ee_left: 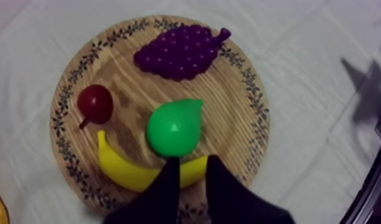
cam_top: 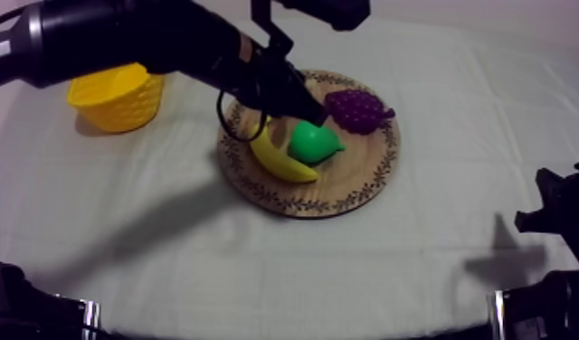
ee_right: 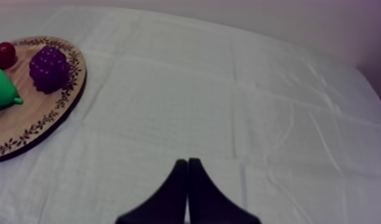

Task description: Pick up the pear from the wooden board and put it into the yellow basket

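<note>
The green pear (cam_top: pixel 313 142) (ee_left: pixel 174 126) lies near the middle of the round wooden board (cam_top: pixel 365 185) (ee_left: pixel 252 119), touching the banana (cam_top: pixel 280 157) (ee_left: pixel 130 170). My left arm reaches in from the upper left. Its gripper (cam_top: pixel 304 110) (ee_left: pixel 193 174) hovers well above the pear, open, with nothing between its fingers (ee_left: pixel 167 187). The yellow basket (cam_top: pixel 118 96) stands left of the board, empty as far as I can see. My right gripper (ee_right: pixel 187 162) is shut, low over bare cloth to the right of the board.
A purple bunch of grapes (cam_top: pixel 357 109) (ee_left: pixel 180 50) lies at the board's far edge. A small red fruit (ee_left: pixel 96 102) (ee_right: pixel 5 53) sits beside the banana's end. My left arm crosses the air between basket and board.
</note>
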Controlling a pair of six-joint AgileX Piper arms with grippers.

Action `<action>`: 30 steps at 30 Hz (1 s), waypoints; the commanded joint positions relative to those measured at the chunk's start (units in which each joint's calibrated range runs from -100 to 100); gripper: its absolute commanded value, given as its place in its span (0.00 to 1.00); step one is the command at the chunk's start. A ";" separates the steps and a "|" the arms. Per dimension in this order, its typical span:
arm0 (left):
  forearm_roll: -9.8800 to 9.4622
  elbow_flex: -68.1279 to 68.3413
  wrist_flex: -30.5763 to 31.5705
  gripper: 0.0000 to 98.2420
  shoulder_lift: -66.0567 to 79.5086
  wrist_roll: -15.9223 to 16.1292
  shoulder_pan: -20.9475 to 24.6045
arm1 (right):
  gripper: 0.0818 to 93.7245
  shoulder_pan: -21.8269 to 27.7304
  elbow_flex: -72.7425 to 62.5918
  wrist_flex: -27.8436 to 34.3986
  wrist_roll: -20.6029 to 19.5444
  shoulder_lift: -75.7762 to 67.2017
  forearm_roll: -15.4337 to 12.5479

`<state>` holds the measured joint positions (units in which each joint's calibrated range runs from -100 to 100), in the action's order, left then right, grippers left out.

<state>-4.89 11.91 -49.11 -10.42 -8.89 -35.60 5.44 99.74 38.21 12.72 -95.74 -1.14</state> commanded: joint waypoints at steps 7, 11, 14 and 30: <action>-1.90 3.05 2.01 0.93 0.97 -3.81 -0.92 | 0.00 0.00 0.04 0.01 0.00 -0.02 0.00; -2.47 3.97 3.19 0.98 0.80 -4.25 -1.49 | 0.00 0.00 0.04 0.01 0.00 -0.02 0.00; -2.02 4.37 3.97 0.99 0.13 -4.15 -1.30 | 0.00 0.00 0.04 0.01 0.00 -0.02 0.00; 0.95 -12.90 -15.01 0.98 -16.00 -0.71 1.33 | 0.00 0.00 0.04 0.01 0.00 -0.02 0.00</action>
<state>-3.95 3.30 -59.16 -24.02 -9.62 -34.32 5.44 99.74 38.21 12.72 -95.74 -1.14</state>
